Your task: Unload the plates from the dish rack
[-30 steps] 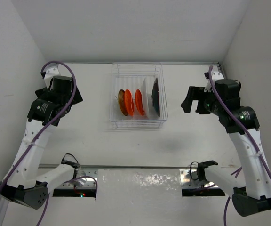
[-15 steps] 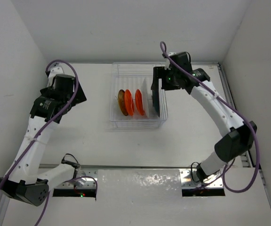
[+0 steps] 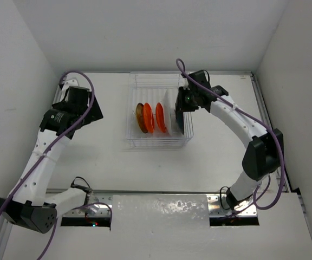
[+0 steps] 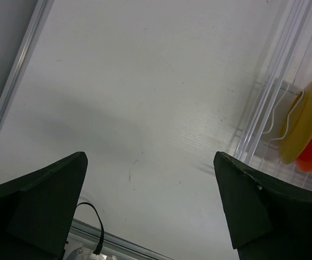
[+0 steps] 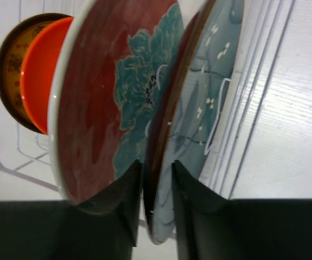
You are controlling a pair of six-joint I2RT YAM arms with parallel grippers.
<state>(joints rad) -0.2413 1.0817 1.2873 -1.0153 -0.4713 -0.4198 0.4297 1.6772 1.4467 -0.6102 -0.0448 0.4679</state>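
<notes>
The dish rack (image 3: 157,142) stands at the back middle of the table with plates upright in its slots. From the left they are a yellow-brown patterned plate (image 3: 139,116), two orange plates (image 3: 148,119), then the larger ones. In the right wrist view a red plate with teal blotches (image 5: 102,92) stands beside a dark teal plate (image 5: 199,108). My right gripper (image 5: 157,165) is shut on the teal plate's rim, one finger on each face. My left gripper (image 4: 150,157) hangs open over bare table left of the rack (image 4: 278,70), holding nothing.
White walls close in the table on the left, back and right. A metal rail (image 3: 156,192) runs along the near edge between the arm bases. The rack's wire wall (image 5: 253,81) stands just right of the teal plate.
My right arm swung from the right side to the rack, and its jaws closed onto the dark teal plate. The left arm drifted slightly toward the rack, still open.
</notes>
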